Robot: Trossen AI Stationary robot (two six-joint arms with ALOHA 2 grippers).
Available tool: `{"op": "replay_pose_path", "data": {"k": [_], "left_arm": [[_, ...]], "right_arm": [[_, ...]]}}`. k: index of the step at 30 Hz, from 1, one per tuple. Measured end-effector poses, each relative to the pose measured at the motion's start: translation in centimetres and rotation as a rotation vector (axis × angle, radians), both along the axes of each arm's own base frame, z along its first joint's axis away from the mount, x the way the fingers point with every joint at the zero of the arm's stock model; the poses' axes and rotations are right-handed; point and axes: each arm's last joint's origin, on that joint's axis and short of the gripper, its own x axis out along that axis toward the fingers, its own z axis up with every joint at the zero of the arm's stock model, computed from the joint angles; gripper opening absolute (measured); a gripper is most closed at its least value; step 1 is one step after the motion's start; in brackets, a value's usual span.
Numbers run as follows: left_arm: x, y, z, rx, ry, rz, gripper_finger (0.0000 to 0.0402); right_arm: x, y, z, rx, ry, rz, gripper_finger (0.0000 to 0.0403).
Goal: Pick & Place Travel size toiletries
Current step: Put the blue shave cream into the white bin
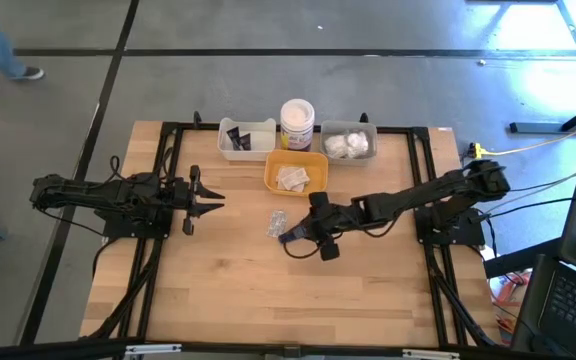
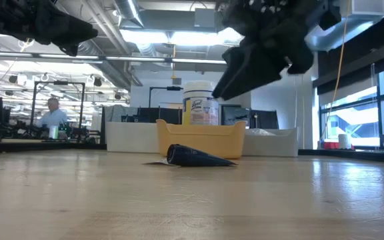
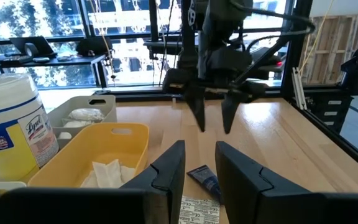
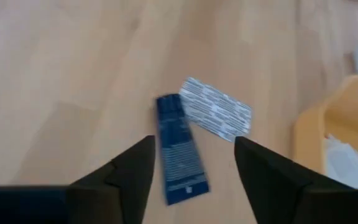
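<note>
A dark blue tube (image 4: 179,152) lies flat on the wooden table beside a printed white sachet (image 4: 217,114); both also show in the high view, the tube (image 1: 289,238) and the sachet (image 1: 276,222). My right gripper (image 4: 193,143) hovers open above the tube, a finger on either side of it. In the low view the right gripper (image 2: 245,67) is clear above the tube (image 2: 195,156). My left gripper (image 1: 206,201) waits mostly closed over the table's left half. Black tubes sit in the white tray (image 1: 246,138), sachets in the yellow tray (image 1: 295,172), fluffy white pieces in the grey tray (image 1: 349,143).
A white jar with a yellow label (image 1: 297,124) stands between the white and grey trays at the table's far edge. The yellow tray sits just beyond the tube and sachet. Bare wood stretches toward the near edge. A person (image 2: 52,113) sits in the room behind.
</note>
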Motion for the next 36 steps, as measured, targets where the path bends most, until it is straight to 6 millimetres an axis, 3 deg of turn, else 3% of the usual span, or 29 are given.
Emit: {"op": "replay_pose_path", "data": {"k": [11, 25, 36], "left_arm": [[0.0, 0.0, 0.0, 0.0, -0.001, 0.0, 0.0086], [0.0, 0.0, 0.0, 0.0, 0.0, 0.0, 0.0086], [0.0, 0.0, 0.0, 0.0, 0.0, 0.0, 0.0086]], "right_arm": [[1.0, -0.1, -2.0, -0.01, 0.014, -0.07, 0.0273], [2.8, -1.1, -4.0, 0.167, -0.014, -0.061, 0.0274], [3.4, -1.0, -5.8, 0.159, -0.004, -0.057, 0.0269]]}}
